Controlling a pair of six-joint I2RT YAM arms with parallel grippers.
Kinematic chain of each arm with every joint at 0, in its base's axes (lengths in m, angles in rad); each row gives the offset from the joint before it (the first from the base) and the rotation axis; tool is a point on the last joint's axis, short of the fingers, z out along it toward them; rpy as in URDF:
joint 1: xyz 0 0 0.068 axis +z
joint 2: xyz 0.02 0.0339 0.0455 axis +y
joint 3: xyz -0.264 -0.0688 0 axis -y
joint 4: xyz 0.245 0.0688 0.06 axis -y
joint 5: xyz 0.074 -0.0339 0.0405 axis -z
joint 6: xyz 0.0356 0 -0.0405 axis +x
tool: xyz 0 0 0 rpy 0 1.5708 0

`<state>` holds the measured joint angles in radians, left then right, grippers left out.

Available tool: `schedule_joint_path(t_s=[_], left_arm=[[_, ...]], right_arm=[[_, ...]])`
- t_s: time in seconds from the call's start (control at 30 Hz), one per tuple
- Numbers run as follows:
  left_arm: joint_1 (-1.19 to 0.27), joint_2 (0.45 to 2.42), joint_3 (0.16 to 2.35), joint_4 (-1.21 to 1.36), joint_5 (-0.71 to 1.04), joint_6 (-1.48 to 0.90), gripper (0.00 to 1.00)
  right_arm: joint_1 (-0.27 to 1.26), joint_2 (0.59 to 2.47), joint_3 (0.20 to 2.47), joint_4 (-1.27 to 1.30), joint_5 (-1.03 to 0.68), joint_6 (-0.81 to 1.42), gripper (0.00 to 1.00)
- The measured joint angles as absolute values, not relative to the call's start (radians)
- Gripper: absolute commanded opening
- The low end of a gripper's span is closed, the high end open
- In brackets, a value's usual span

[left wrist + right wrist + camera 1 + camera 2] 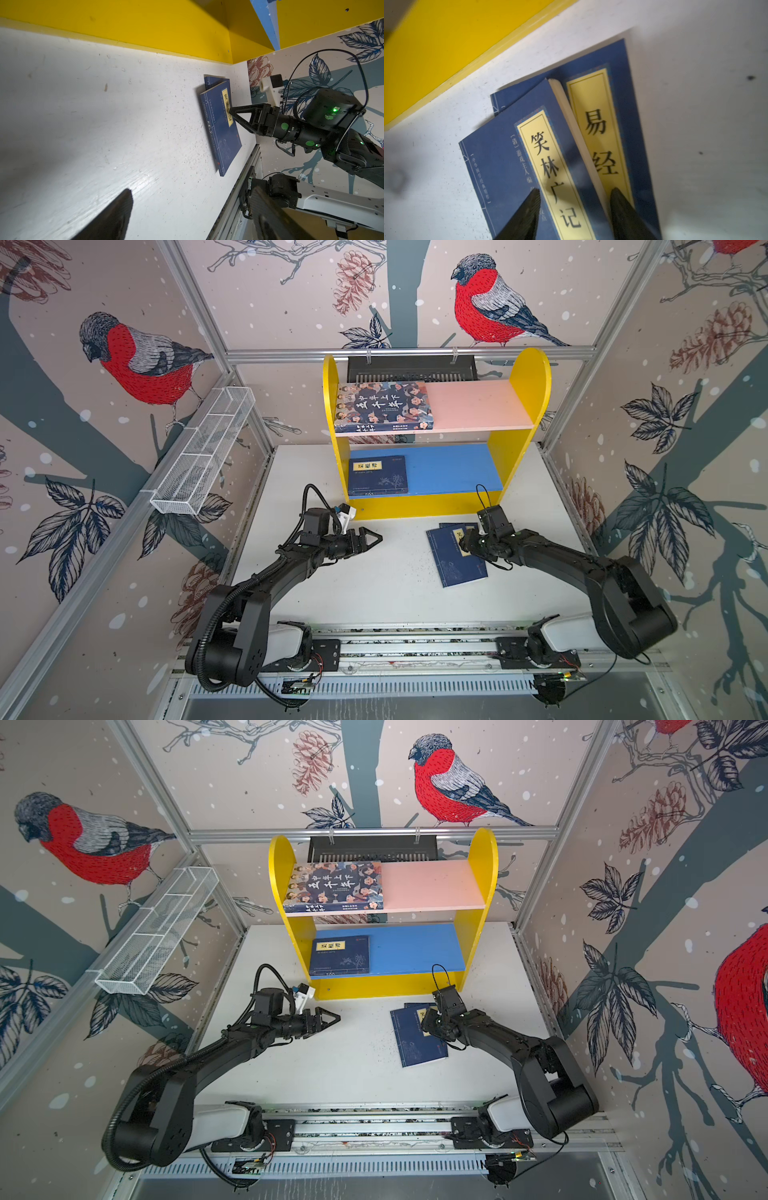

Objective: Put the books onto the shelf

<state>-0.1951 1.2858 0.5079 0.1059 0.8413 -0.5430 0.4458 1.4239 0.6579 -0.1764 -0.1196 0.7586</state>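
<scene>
Two navy books lie stacked on the white table (pixel 374 597), in front of the right half of the shelf (pixel 530 377).
Top navy book (pixel 455 568): flat, long axis runs from shelf toward robot, label end toward shelf.
Lower navy book (pixel 629 116): shows past the top book at the shelf end.
Right gripper (pixel 576 190): jaws partly spread, straddling the top book's fore-edge.
Left gripper (pixel 374 538): spread wide, empty, above the table.
Illustrated book (pixel 384 406) on the pink board (pixel 478 406) and shelved navy book (pixel 378 475) on the blue board (pixel 453 468): both lengthwise, at the left end.

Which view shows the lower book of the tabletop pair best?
The right wrist view: the lower book shows its yellow title label and cover edge plainly beside the upper book. Both top views and the left wrist view show only its far corner.
</scene>
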Motion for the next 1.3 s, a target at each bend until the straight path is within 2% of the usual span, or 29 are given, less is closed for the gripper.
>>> schedule_joint_path(t_s=[0.47,1.3], left_arm=[[-0.205,1.347,0.455,0.208,0.859,-0.508,0.88],[-0.205,1.254,0.370,0.227,0.752,-0.508,0.90]], right_arm=[[0.598,1.493,0.696,-0.115,-0.119,0.756,0.53],[0.780,1.620,0.782,0.016,-0.210,0.786,0.56]])
